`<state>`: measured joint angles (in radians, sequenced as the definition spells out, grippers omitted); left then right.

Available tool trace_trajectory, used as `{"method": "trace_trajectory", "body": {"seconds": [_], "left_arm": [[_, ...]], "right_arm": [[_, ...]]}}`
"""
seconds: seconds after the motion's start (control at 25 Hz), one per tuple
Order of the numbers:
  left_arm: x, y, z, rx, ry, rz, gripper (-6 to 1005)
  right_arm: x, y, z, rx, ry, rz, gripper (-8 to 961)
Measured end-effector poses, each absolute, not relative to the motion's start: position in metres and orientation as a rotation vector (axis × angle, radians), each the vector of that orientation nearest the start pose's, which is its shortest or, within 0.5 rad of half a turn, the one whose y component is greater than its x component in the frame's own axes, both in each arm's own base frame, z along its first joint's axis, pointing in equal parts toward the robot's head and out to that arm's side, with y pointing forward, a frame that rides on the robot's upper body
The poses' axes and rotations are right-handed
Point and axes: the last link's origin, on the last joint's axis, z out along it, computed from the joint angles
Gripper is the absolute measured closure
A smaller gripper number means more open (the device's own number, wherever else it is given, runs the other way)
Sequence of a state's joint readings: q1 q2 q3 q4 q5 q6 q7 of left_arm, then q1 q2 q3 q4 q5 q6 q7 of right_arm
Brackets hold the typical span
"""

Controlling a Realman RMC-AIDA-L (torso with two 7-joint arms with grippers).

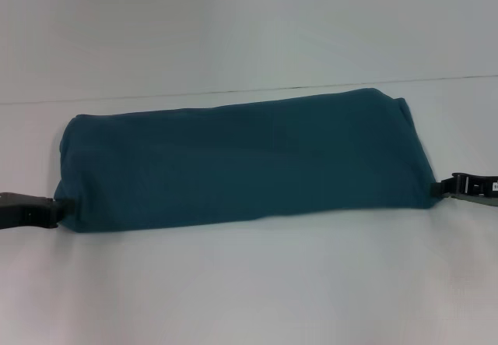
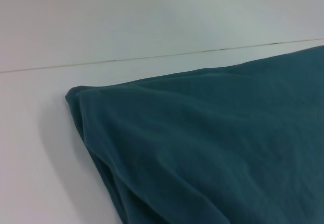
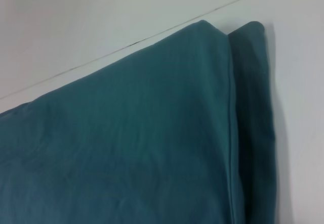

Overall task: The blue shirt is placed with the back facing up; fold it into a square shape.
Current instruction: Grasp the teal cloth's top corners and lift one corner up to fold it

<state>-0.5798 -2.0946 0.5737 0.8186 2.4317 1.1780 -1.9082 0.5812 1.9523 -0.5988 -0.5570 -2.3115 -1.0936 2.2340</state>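
Note:
The blue shirt [image 1: 241,162] lies on the white table as a long folded band, plain teal side up, running left to right. My left gripper [image 1: 57,208] meets its near left corner and is shut on the fabric there. My right gripper [image 1: 440,188] is closing on the near right corner. In the left wrist view the blue shirt [image 2: 212,148] fills the lower right of the frame, its creases running in toward the camera. The right wrist view shows the blue shirt [image 3: 131,133] with a folded hem edge down one side. Neither wrist view shows its own fingers.
The white table [image 1: 249,290] stretches out in front of the shirt and to both sides. A thin dark seam line [image 1: 233,90] crosses the surface just behind the shirt's far edge.

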Motion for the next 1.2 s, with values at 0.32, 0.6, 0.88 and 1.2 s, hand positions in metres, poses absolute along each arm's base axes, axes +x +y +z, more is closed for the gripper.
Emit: {"method": "trace_trajectory", "body": {"seconds": [0.32, 0.6, 0.88, 1.2], "left_arm": [[-0.318, 0.375, 0.034, -2.262, -1.146, -0.187, 997], [-0.319, 0.367, 0.040, -2.270, -1.161, -0.194, 997], [-0.318, 0.360, 0.045, -2.292, -1.173, -0.200, 998], [-0.324, 0.353, 0.048, -2.283, -1.187, -0.190, 998]], "right_arm": [[0.359, 0.370, 0.049, -1.925, 1.646, 0.351, 953], [0.370, 0.352, 0.051, -1.927, 1.659, 0.401, 954], [0.381, 0.326, 0.054, -1.935, 1.668, 0.494, 953], [0.394, 0.303, 0.056, -1.909, 1.685, 0.512, 953]]}}
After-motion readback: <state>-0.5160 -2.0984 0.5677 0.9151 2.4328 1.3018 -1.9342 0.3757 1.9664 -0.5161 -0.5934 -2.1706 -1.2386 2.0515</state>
